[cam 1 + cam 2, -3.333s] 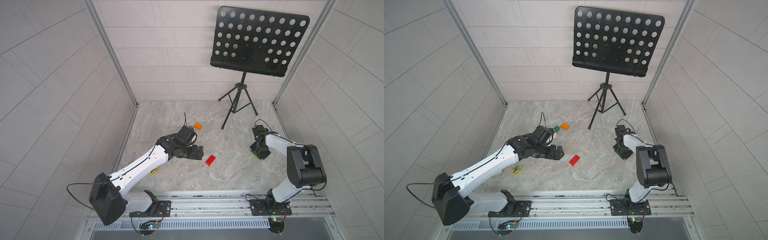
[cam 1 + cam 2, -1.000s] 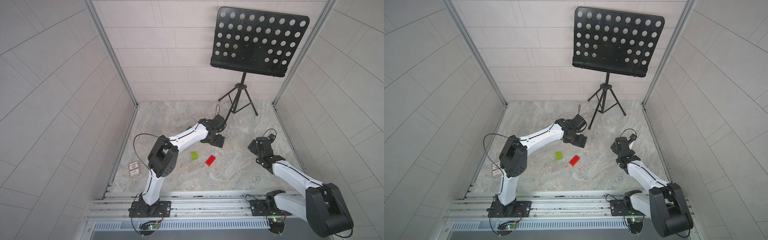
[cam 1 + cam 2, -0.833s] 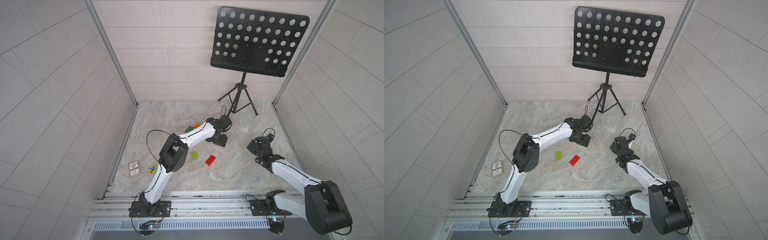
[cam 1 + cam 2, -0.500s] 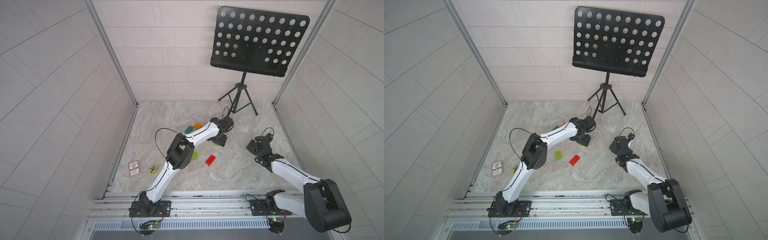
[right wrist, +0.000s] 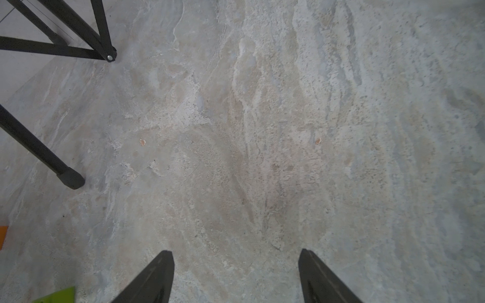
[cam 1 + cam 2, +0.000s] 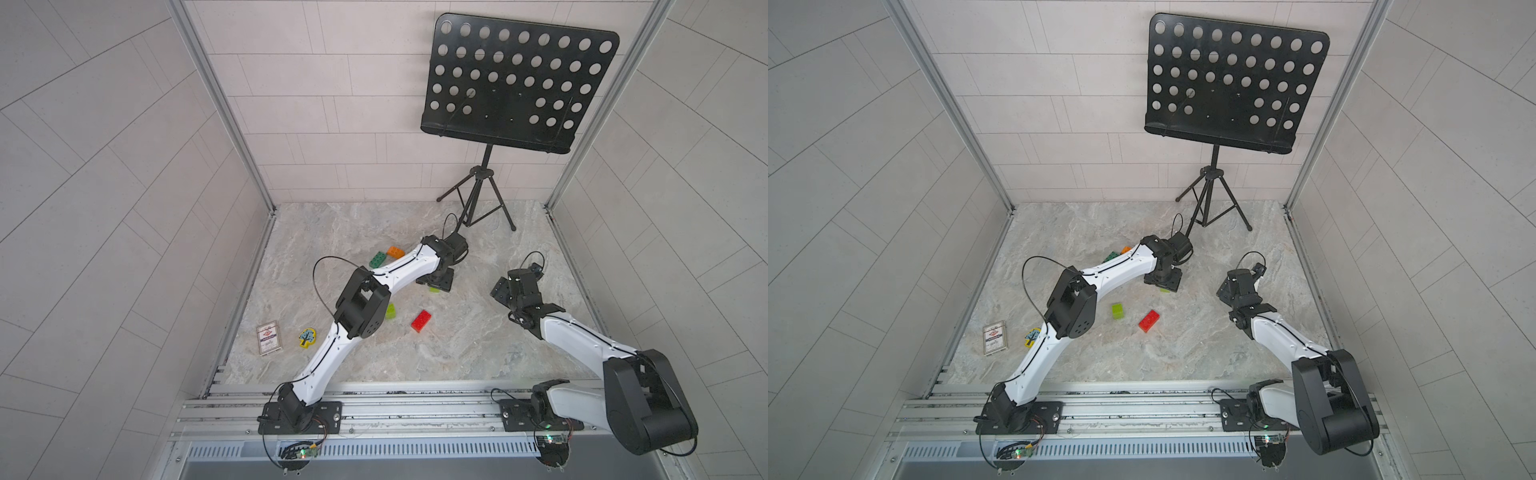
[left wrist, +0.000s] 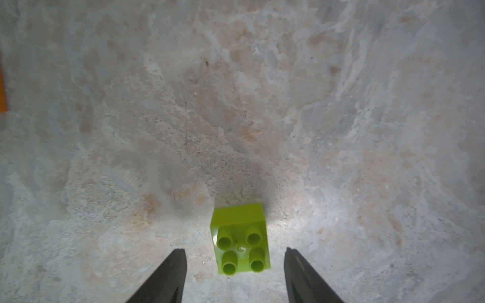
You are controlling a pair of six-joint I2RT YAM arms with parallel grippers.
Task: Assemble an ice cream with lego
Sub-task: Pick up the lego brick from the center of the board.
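Both arms are the same build: long white shells with a thin black seam line, joined by blocky black housings. The left arm (image 6: 399, 270) has small round holes dotting its black elbow housing (image 6: 363, 309), and a thin black cable (image 6: 314, 279) loops beside it. The right arm (image 6: 582, 336) has a bulkier black housing (image 6: 640, 399) near its base. The black base plates (image 6: 328, 419) show silver screws.

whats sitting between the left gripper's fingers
A lime-green brick, studs up on the marble surface, sits between the open fingers of the left gripper, touching neither. The left wrist view shows it.
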